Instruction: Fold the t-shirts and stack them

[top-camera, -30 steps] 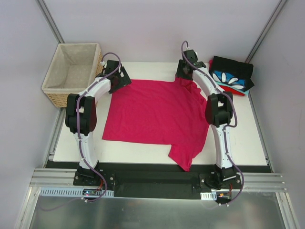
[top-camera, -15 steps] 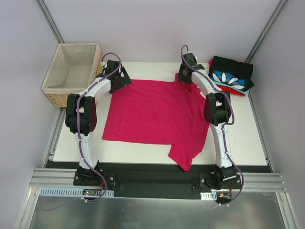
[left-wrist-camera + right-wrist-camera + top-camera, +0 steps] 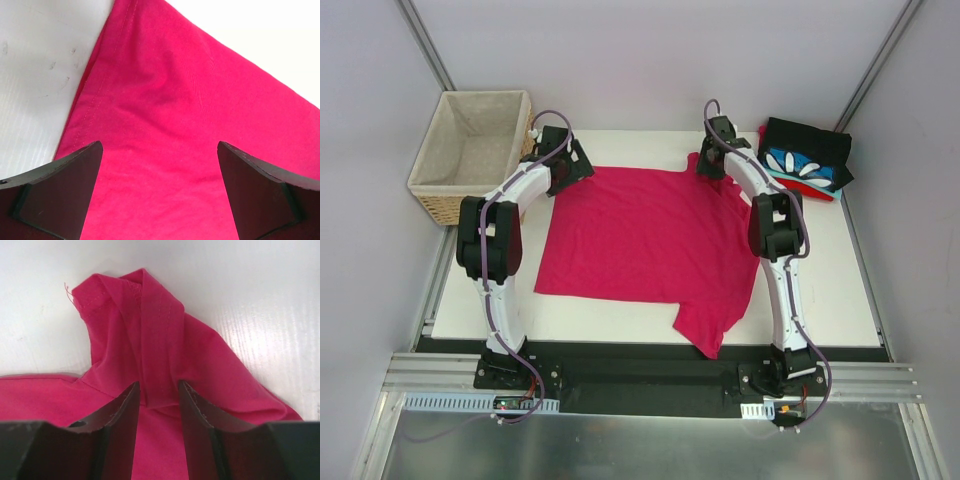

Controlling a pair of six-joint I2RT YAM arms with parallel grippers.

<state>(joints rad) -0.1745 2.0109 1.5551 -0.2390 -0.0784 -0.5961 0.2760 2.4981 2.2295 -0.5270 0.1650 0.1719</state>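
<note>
Two white-shelled arms, the left arm [image 3: 498, 300] and the right arm [image 3: 786, 300], carry bulky black joint housings well behind the jaws. A thin purple cable [image 3: 556, 119] trails along each from a black base [image 3: 503, 373] toward the jaws, which are dark, near-black wedges tapering to blunt tips.

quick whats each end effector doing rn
left end effector: open, holding nothing
right end effector: closing on a raised fold of the magenta t-shirt
</note>
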